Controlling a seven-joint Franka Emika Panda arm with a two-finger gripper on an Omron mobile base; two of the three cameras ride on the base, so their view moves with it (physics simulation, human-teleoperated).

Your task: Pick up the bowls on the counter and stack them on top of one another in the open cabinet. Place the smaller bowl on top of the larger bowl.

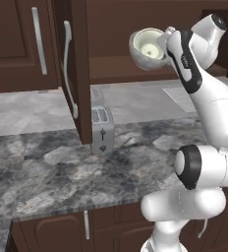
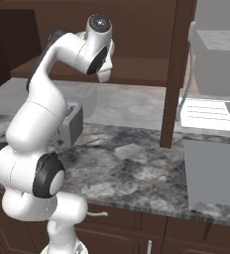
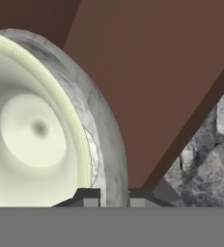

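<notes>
- Grey-white mottled outside and pale inside mark the larger bowl (image 1: 148, 48) in the left base view: it is lifted in front of the open cabinet (image 1: 135, 29), tipped on its side with its mouth facing the camera, above the shelf (image 1: 121, 69). The hand (image 1: 166, 45) grips its rim on the right. A toaster (image 1: 101, 129) stands on the counter (image 1: 57, 167) below the open door. I see the smaller cream bowl nested inside the larger bowl in this view.
- From the right base view, the arm reaches up toward the cabinet shelf (image 2: 137, 67); the wrist hides the bowl, and the fingers cannot be made out.
- Looking through the hand view, the two fingers (image 3: 90, 195) pinch the bowl's (image 3: 41, 125) wall, one inside and one outside, clamped tight.
- Judgement: the larger bowl is being carried in. Next it should be levelled, lowered onto the shelf, then released.
</notes>
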